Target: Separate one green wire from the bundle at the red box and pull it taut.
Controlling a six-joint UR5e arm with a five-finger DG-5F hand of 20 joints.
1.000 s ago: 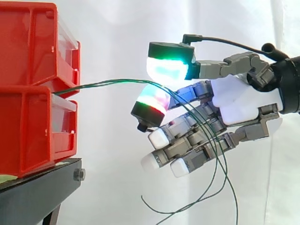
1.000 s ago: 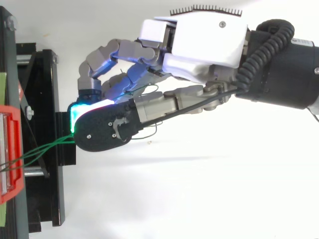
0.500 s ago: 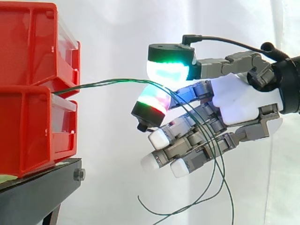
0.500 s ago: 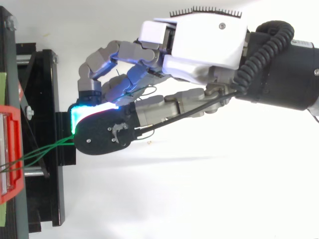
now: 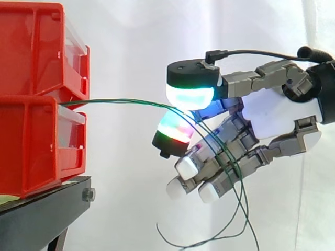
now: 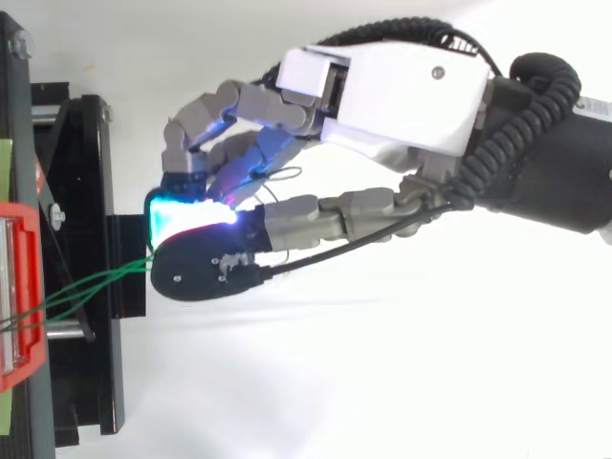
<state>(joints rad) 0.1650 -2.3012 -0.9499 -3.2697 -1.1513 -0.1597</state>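
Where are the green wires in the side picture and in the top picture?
Side view: the green wires run from the red box at left across the middle to the hand, then loop down below it.
Top view: the wires lie at lower left, between the red box and the hand.
Shared landmark: the red box at the left edge.

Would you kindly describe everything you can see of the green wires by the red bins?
The green wires are thin, glossy strands leaving the gap between the two stacked red bins. They run bunched and almost level to the hand, where glowing fingertips appear to pinch them. Beyond that they fan apart, droop across the hand and end in loose curls below. From above, strands that are spread at the bin converge toward the hand.
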